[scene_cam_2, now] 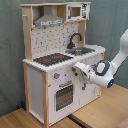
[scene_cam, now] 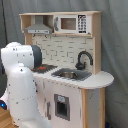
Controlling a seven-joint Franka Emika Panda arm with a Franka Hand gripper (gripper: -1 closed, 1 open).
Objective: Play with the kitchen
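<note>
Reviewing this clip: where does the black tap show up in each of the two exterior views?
First exterior view: the black tap stands right of centre, behind the sink, by the backboard's right end.
Second exterior view: the black tap is above centre, behind the sink, right of the hob.
Shared landmark: the microwave on the top shelf above it.

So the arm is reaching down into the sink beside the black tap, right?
Not quite. In the second exterior view the gripper is at the kitchen's front panel, just below the worktop edge and above the oven door, not in the sink. The sink does sit beside the black tap.
</note>
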